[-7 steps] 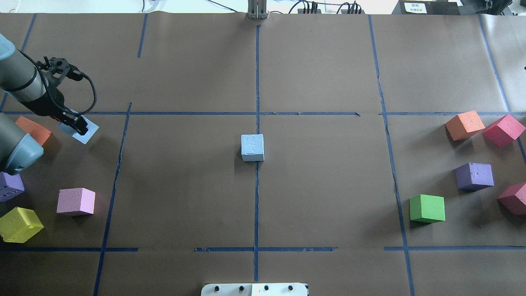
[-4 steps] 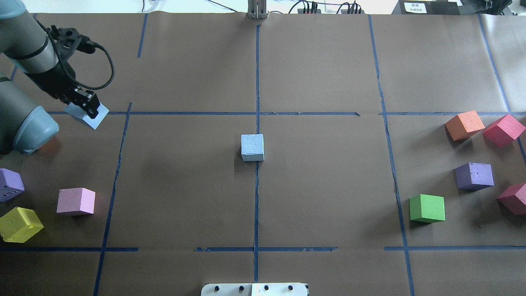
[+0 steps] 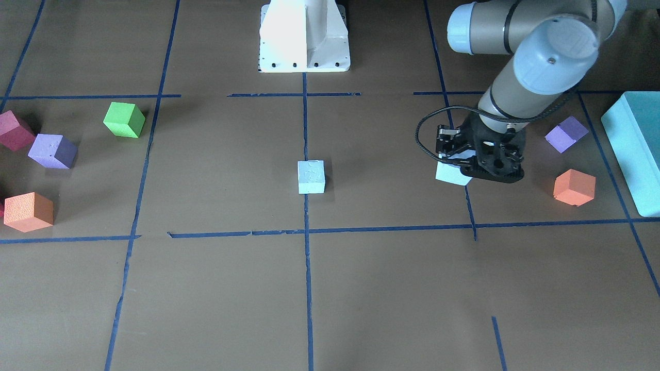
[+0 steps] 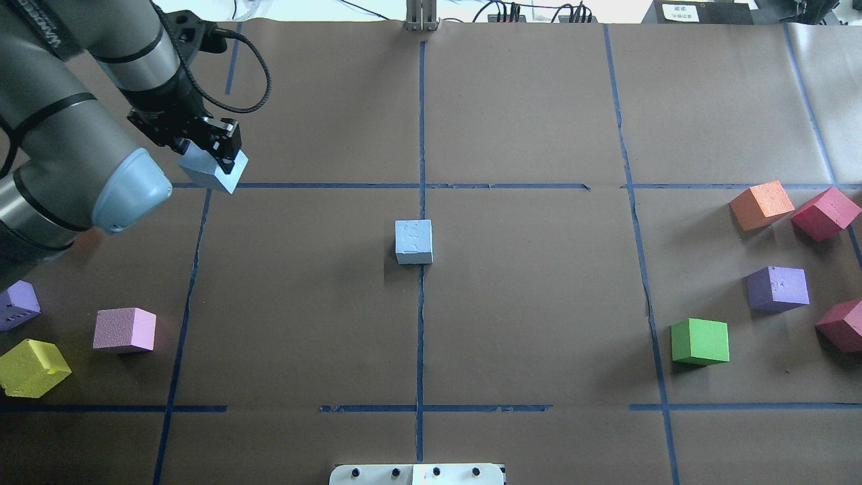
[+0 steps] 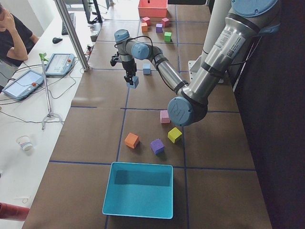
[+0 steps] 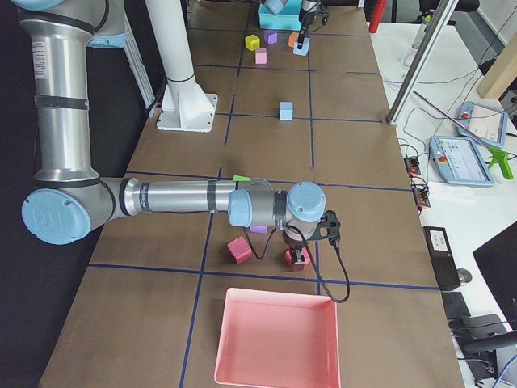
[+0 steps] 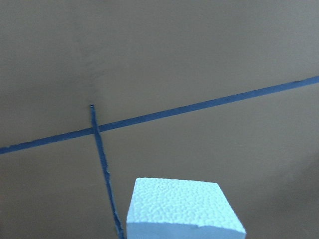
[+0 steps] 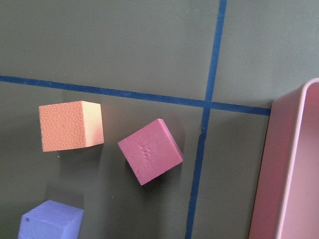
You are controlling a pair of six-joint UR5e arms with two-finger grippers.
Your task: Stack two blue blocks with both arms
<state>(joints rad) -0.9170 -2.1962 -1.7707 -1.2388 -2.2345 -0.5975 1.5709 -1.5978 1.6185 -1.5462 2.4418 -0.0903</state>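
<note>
One blue block [image 4: 214, 172] is hanging clenched in the left gripper [image 4: 217, 155], well apart from the centre block [image 4: 413, 242]; squaring up directly overhead is looking wise.

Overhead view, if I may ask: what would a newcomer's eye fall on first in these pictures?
The big grey left arm reaches in over the left end of the table, its left gripper shut on a pale blue block. Next comes the second blue block, alone at the table's centre on the middle tape line, with bright cubes scattered at both ends.
</note>
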